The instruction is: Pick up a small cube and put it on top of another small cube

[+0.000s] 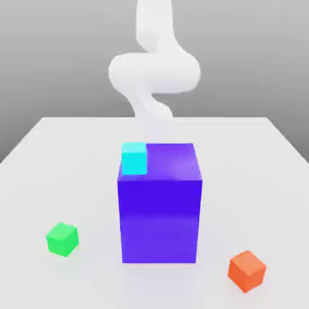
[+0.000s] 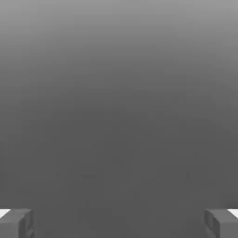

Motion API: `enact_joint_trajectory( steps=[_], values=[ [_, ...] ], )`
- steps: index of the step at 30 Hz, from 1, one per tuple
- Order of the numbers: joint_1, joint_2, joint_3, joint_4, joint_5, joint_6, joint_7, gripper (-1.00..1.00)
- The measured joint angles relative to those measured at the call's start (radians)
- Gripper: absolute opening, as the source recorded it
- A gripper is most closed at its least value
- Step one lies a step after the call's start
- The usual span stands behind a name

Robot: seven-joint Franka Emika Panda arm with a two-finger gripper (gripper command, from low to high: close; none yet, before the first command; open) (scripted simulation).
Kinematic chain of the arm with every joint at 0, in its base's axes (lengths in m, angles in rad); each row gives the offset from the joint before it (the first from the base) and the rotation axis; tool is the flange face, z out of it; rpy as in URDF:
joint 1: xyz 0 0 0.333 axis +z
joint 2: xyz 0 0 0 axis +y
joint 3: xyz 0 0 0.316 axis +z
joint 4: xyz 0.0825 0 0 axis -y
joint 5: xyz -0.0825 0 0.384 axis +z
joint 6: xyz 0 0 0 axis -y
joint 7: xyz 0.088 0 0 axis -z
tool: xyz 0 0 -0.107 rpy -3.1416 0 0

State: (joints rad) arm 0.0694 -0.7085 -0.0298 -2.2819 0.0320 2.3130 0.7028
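The small bright green cube [image 1: 62,239] rests on the white table, near the front on the exterior view's left. It stands apart from the big purple block [image 1: 160,211]. My white arm [image 1: 154,72] curls up at the back of the table, behind the purple block. In the hand view my gripper [image 2: 119,224] is open: its two grey fingertips [image 2: 16,223] stand far apart, and between them is nothing but plain grey background.
A cyan cube [image 1: 134,158] shows at the purple block's upper corner on the exterior view's left; I cannot tell whether it sits on the block or behind it. An orange cube [image 1: 247,271] lies near the front on the exterior view's right.
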Motion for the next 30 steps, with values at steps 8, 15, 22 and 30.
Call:
enact_joint_trajectory(
  steps=[8,15,22,30],
  values=[
    [0.193,0.299,-0.067,0.059,0.116,0.040,-0.323,0.00],
    [0.297,0.554,-0.057,0.110,0.202,0.074,-0.591,0.00],
    [0.385,0.798,-0.009,0.157,0.208,0.122,-0.804,0.00],
    [0.456,1.059,0.042,0.206,0.087,0.191,-0.964,0.00]
  ],
)
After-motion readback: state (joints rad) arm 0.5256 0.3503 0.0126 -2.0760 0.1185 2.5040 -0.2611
